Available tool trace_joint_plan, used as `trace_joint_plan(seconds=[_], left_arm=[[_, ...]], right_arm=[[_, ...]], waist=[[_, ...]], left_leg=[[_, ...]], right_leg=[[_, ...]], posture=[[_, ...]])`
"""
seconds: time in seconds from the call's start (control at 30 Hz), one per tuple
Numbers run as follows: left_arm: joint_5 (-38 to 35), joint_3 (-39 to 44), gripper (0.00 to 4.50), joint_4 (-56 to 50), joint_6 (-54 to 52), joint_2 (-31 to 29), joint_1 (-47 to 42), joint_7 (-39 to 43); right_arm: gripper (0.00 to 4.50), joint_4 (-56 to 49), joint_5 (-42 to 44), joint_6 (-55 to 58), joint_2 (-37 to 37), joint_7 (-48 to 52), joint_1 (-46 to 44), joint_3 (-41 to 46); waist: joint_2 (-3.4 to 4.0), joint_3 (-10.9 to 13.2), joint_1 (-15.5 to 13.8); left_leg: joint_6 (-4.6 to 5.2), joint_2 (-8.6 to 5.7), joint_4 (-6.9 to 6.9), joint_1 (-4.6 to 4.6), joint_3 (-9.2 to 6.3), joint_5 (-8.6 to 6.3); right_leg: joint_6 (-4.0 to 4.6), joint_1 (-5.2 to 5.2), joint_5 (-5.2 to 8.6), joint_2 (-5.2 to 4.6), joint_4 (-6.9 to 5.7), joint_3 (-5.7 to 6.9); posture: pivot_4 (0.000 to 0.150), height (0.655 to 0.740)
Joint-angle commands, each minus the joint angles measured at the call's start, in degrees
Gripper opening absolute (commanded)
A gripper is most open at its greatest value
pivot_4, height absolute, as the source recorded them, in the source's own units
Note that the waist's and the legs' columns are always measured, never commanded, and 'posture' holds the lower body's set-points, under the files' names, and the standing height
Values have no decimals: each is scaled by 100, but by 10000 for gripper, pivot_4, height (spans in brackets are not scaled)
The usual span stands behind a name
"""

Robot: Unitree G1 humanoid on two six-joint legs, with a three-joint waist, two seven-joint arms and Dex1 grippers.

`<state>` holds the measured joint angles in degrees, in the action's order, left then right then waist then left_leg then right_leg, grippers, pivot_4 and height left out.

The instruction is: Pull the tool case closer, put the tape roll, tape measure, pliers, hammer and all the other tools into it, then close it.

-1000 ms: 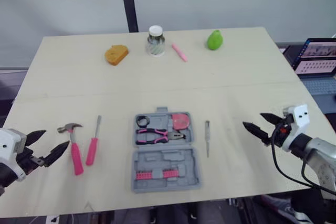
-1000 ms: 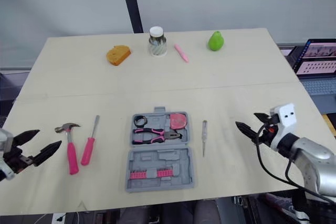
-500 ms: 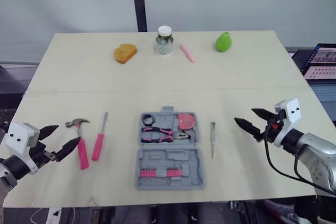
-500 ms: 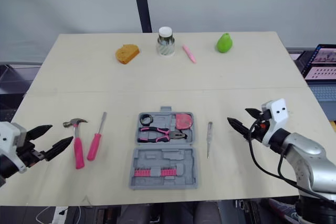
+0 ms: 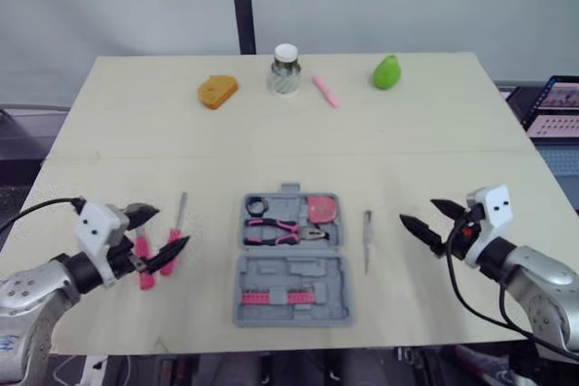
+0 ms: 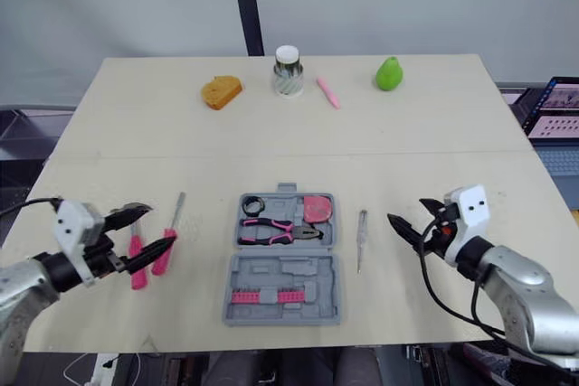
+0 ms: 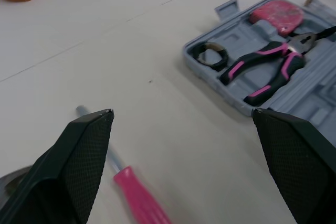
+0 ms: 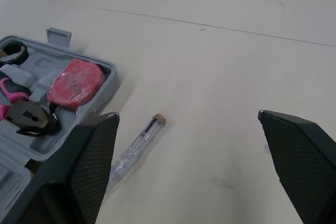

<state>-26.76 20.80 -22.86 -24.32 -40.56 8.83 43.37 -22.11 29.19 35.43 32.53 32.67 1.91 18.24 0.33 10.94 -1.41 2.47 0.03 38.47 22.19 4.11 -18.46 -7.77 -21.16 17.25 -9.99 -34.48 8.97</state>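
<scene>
Pale wooden table (image 5: 407, 146): the tool case (image 5: 289, 270) lies open at near centre, unmoved, holding the pliers (image 5: 276, 232), tape roll (image 5: 254, 208) and tape measure (image 5: 318, 209). The left gripper (image 5: 170, 227), fingers spread and empty, has advanced from the near left edge to above the hammer (image 6: 137, 268) and screwdriver (image 6: 179, 208), left of the case. The right gripper (image 5: 417, 211), fingers spread and empty, remains near the tester pen (image 5: 367, 240) lying right of the case. A jar (image 5: 285, 70) and green pear (image 5: 386, 71) stand at the far edge.
</scene>
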Motion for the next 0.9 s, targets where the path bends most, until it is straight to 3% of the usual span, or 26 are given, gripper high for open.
trace_joint_plan(seconds=[0.03,0.23,0.43,0.9], left_arm=[[-51,-602,44930,-430,86,-111,-328,344],[108,-1851,44930,-558,377,-75,-1026,1028],[454,-2546,44930,-302,1014,189,-1305,1257],[750,-2549,44930,-93,1640,461,-1088,972]], right_arm=[[44672,-699,-172,207,-177,-598,114,-211],[44672,-1275,-281,1064,-741,-1657,149,-520],[44672,-1445,-429,1637,-1161,-2227,259,-942],[44672,-1362,-1338,1489,-1791,-2955,321,-1904]], waist=[[0,0,-11],[1,-1,2],[1,-1,20],[2,-2,19]], left_leg=[[-1,0,0,0,0,1],[-5,1,-7,2,13,4],[-16,14,-20,1,40,15],[-15,31,-22,-6,65,16]], right_leg=[[0,-1,0,0,0,-1],[1,-15,1,6,-4,-14],[6,-33,3,28,-3,-37],[7,-47,3,39,-5,-69]], posture=[[1500,7400],[1500,7400],[1500,7400],[1500,7400]])
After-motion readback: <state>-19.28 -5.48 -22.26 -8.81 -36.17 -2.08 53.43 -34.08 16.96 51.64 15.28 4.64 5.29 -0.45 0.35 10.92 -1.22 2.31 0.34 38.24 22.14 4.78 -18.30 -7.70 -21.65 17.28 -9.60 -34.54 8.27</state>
